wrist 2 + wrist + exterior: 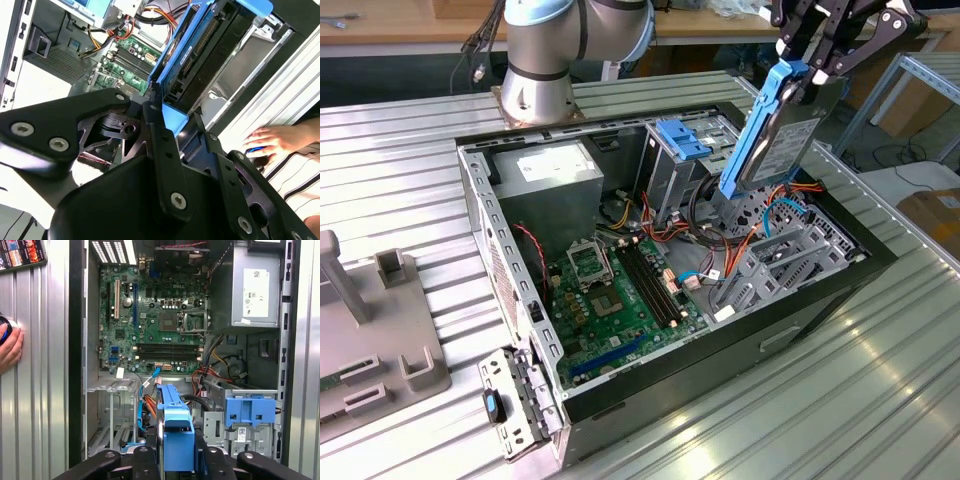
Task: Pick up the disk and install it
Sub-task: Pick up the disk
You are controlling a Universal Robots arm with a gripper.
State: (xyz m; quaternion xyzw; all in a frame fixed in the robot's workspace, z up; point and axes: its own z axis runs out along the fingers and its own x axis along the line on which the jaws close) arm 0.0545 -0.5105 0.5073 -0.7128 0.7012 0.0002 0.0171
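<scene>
The disk [775, 140], a grey hard drive edged by a bright blue carrier frame, hangs tilted in the air above the open computer case [820, 300], over the case's end at the exterior view's right. My gripper [810, 62] is shut on the disk's upper end, its black fingers clamping the blue frame. In the second wrist view the disk [200, 55] runs away from the gripper [177, 122] toward the case. In the first wrist view the blue frame [175, 430] sits between the fingers of the gripper [177, 456], above the empty metal bay [117, 415].
Inside the case are a green motherboard [610, 300], a power supply [555, 170], orange and blue cables, and a fixed blue bracket [682, 138] on the metal cage. A person's hand [272, 142] rests on the ribbed table beside the case. A grey fixture [380, 320] stands at the exterior view's left.
</scene>
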